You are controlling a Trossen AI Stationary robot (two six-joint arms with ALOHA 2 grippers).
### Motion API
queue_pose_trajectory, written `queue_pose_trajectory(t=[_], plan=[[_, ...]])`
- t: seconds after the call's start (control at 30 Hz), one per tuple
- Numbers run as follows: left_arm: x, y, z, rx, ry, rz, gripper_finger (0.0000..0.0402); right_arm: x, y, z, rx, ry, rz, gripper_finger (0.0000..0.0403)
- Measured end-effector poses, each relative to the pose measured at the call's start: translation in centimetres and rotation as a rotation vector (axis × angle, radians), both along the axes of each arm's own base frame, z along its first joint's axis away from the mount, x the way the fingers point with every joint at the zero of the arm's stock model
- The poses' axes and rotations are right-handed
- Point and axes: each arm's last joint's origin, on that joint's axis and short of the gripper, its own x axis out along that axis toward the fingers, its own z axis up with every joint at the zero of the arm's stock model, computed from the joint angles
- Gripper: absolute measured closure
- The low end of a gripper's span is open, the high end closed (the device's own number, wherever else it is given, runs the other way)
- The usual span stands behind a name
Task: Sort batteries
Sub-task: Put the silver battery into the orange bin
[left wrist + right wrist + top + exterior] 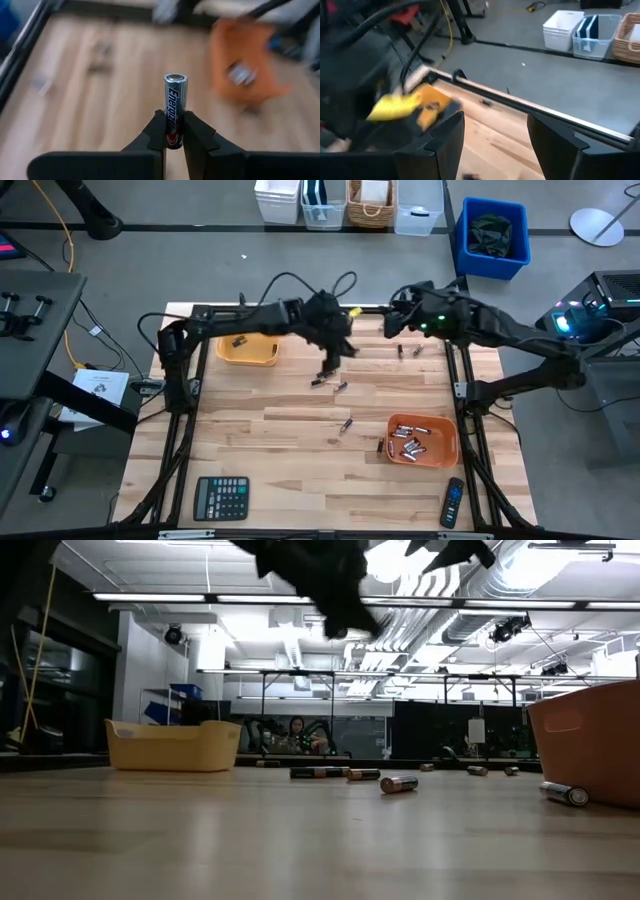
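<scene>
Now my left gripper [173,131] is clamped on a battery [174,107] by its lower end, so I'd carry it level to a bin [247,349], right gripper [495,132] waiting apart.

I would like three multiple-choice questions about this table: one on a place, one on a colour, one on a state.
1. Where is the calculator?
A. near front edge, left side
B. inside the orange bin
C. under the right arm

2. What colour is the bin under the left arm?
A. blue
B. yellow
C. green

3. What is the left gripper doing?
A. hanging open, empty
B. gripping the remote
C. shut on a battery

Answers: 1 A, the high view shows it there. 2 B, yellow in the high view. 3 C, the left wrist view shows the jaws clamping it.
</scene>
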Motion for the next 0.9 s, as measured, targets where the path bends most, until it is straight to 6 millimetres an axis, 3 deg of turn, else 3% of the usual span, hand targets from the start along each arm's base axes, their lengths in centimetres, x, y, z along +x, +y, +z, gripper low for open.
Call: queue_pose_trajectory(t=[0.13,0.33,0.43,0.63,0.77,0.9], plan=[[2.7,-5.0,0.3,-0.009,-0.155,-0.108,0.0375,-1.4,0.3,1.2,-0.003,-0.079,-0.007,0.019],[6.6,-13.5,-2.2,-0.059,-0.356,-0.265,0.0375,-2.5,0.5,1.8,0.014,-0.141,-0.031,0.019],[7.9,-16.6,-4.2,-0.056,-0.419,-0.3,0.0375,-2.5,0.5,1.8,0.015,-0.142,-0.032,0.019],[9.8,-18.3,-8.4,0.152,-0.451,-0.223,0.0365,-2.5,0.6,1.8,0.029,-0.144,-0.004,0.019],[10.3,-18.2,-10.1,0.132,-0.432,-0.172,0.0306,-2.4,0.6,1.8,0.033,-0.145,0.004,0.019],[10.3,-17.3,-9.7,0.084,-0.43,-0.13,0.0247,-2.4,0.6,1.8,0.034,-0.142,0.017,0.019]])
